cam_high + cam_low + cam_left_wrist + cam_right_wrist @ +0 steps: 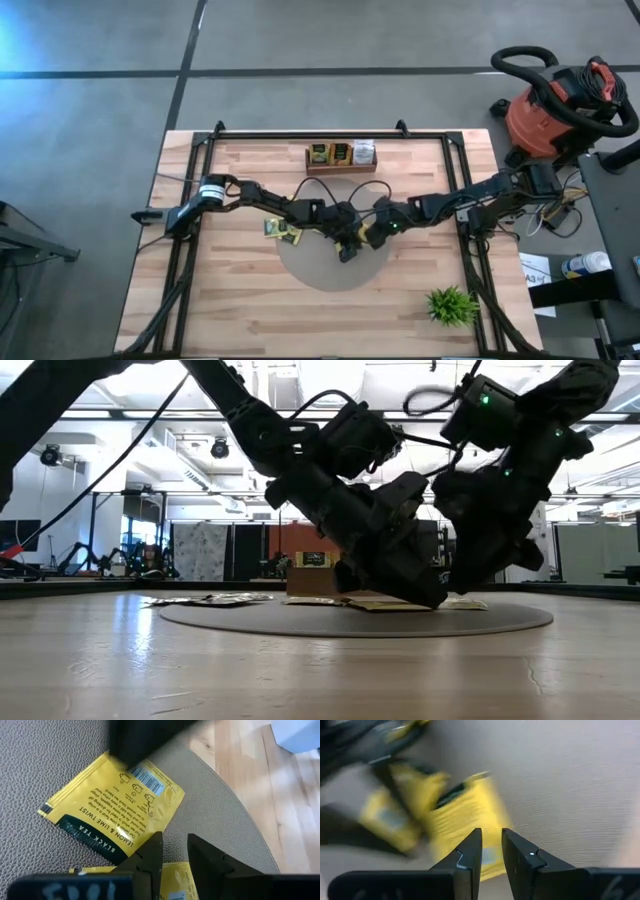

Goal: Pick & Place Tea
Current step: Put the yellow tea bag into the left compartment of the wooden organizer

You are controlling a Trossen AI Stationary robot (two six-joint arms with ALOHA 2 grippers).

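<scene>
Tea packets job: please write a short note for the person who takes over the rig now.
Left gripper: low over the grey mat, fingers slightly apart above a yellow packet, nothing held.
Right gripper: beside it on the mat, fingers slightly apart over another yellow packet.
Some packets stand in the wooden tray; two lie at the mat's left edge.
Left: the loose packets.

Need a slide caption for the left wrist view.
Left claw, slightly parted, hovers over a yellow tea packet on the grey mat.
</scene>
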